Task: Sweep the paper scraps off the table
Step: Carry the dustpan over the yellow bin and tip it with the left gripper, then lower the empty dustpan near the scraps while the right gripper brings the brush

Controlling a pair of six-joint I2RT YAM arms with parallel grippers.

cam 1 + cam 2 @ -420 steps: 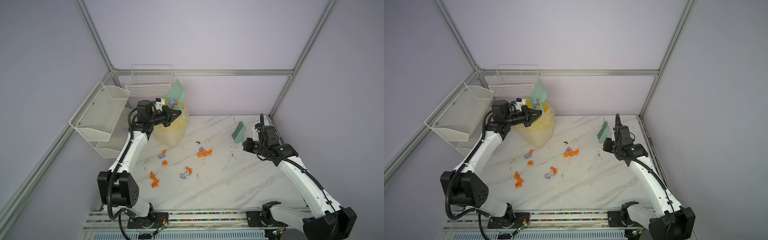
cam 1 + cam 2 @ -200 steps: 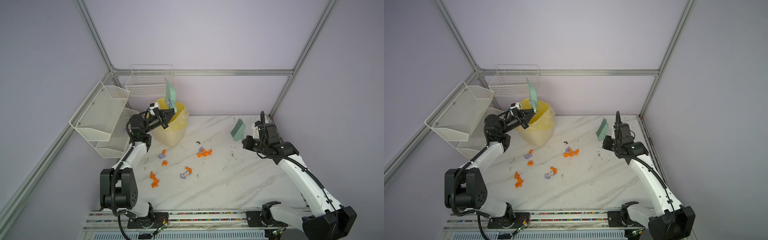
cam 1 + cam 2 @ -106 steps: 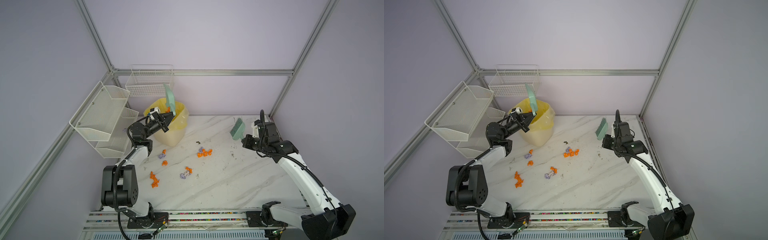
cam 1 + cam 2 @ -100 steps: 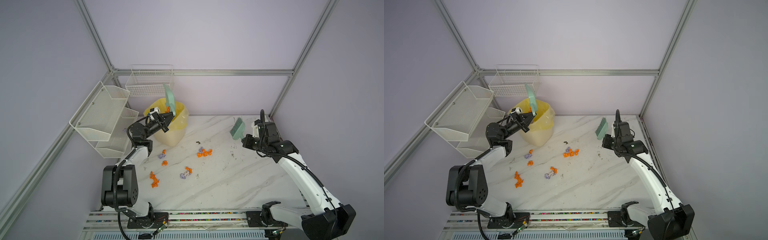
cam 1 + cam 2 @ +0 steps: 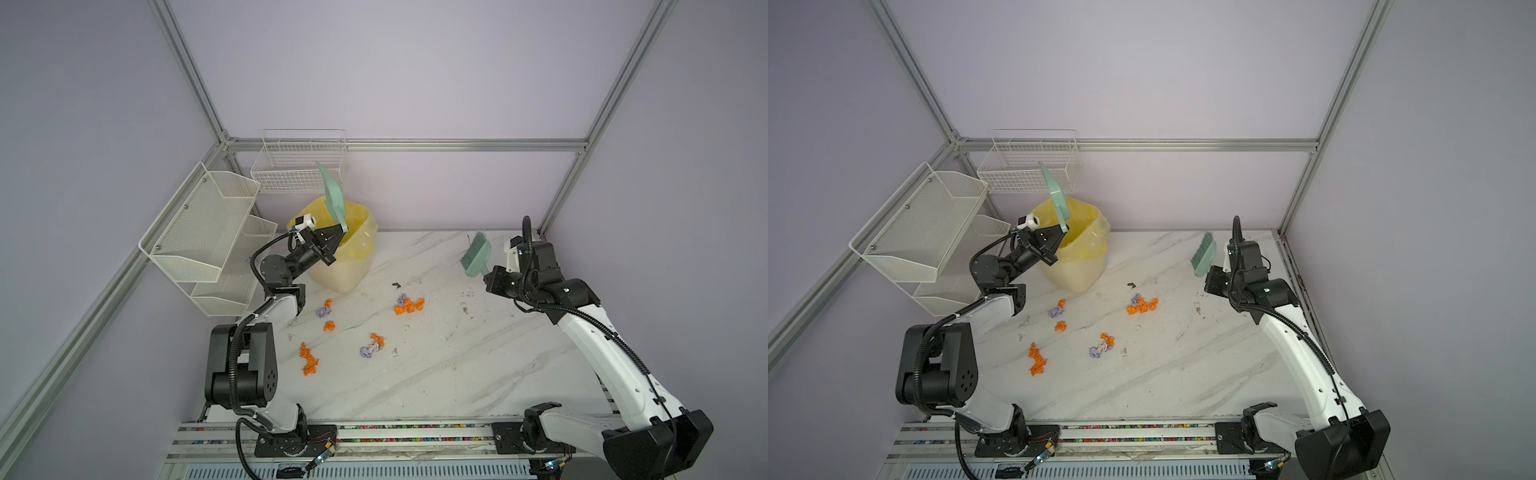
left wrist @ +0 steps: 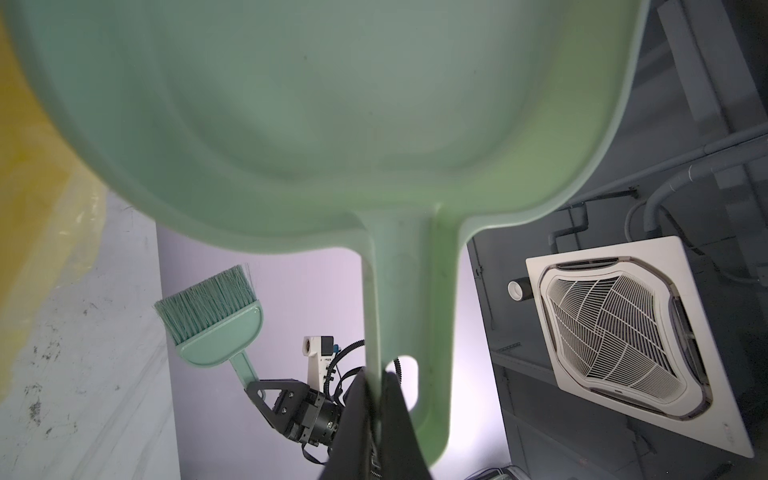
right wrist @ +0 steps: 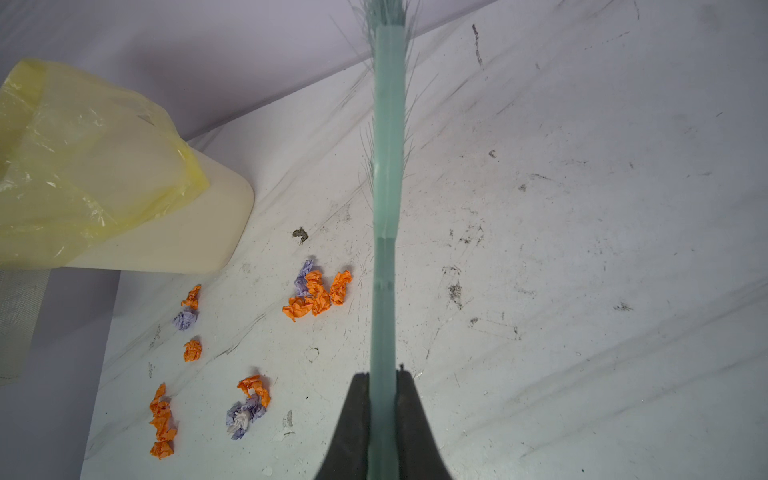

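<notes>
**Both pincers clamped, both arms reaching rearward**

The left arm [image 5: 276, 309] sits bunched close to its base, its white forearm slanting toward the rear and its wrist cocked steeply upward. In both top views the left pincer [image 5: 340, 233] points up and to the right. Its jaws are pressed tight on the handle of a dustpan [image 5: 332, 195], which stands nearly upright above it. The right arm [image 5: 598, 345] stretches long from its base toward the rear, with the wrist turned to the left. The right pincer [image 5: 485, 277] pinches the thin handle of a brush [image 5: 476, 253], whose bristles point up and away from the arm.
</notes>
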